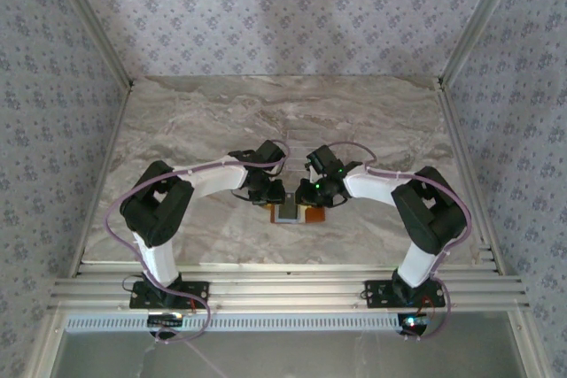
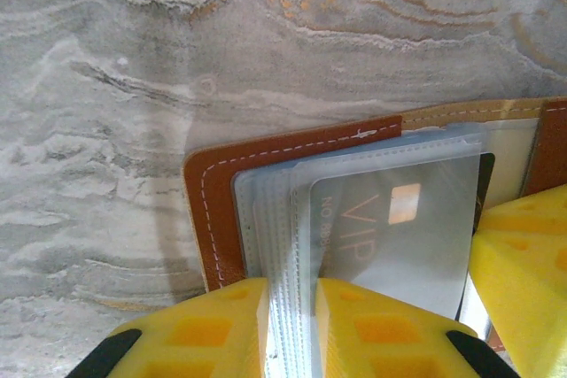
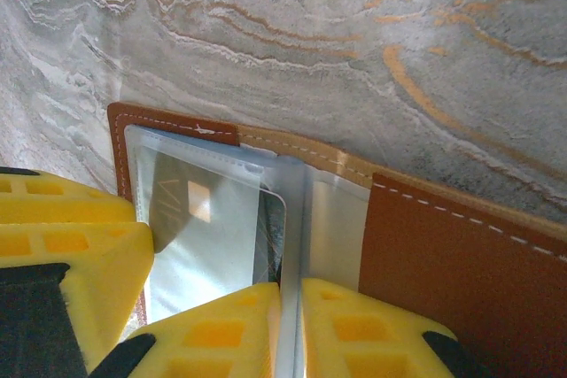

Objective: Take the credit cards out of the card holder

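Observation:
The card holder (image 1: 292, 213), brown leather with clear plastic sleeves inside, lies open on the marble table between both arms. In the left wrist view its leather cover (image 2: 217, 210) frames a pale silver credit card (image 2: 399, 227) marked VIP, inside a sleeve. A dark card's edge (image 2: 484, 183) peeks out behind it. My left gripper (image 2: 292, 329) is shut on the edges of several sleeves. My right gripper (image 3: 291, 329) is shut on a sleeve's upright edge at the fold, between the silver card (image 3: 204, 219), the dark card (image 3: 273, 236) and the brown cover (image 3: 443, 254).
Both grippers (image 1: 270, 194) (image 1: 312, 192) meet over the holder, fingers nearly touching. The right gripper's yellow finger (image 2: 523, 281) shows in the left wrist view, and the left one's finger (image 3: 62, 254) in the right wrist view. Marble table (image 1: 283, 121) extends behind, with a clear plastic tray on it, and patterned walls enclose it.

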Tool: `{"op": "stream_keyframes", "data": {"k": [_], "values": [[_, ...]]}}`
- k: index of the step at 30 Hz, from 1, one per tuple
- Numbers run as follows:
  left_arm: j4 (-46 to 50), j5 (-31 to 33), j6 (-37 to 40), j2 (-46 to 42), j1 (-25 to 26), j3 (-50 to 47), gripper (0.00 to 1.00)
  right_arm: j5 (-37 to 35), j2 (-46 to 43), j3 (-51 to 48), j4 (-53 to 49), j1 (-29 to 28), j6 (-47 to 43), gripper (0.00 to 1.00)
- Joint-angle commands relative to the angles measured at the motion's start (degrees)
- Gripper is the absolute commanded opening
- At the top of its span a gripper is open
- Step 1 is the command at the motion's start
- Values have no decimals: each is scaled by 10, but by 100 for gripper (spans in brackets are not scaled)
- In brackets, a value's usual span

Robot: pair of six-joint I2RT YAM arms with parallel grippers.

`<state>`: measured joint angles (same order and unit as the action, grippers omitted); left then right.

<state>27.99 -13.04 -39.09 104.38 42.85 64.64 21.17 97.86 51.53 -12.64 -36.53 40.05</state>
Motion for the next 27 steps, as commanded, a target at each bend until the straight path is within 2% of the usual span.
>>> {"op": "stream_keyframes", "data": {"k": [1,12,15,23,27], "values": [[17,20,2,14,1,-7,22,11,-6,-5,-24,-15,-8,17],[21,22,2,15,2,-5,22,-4,-23,-17,-30,-21,-16,10],[22,23,2,14,1,-5,22,-7,-32,-25,-31,-19,-19,19],[25,24,2,14,1,-3,22,12,10,-11,-32,-19,-23,22],[24,24,1,12,2,-5,22,1,12,-7,-41,-22,-19,28]]}}
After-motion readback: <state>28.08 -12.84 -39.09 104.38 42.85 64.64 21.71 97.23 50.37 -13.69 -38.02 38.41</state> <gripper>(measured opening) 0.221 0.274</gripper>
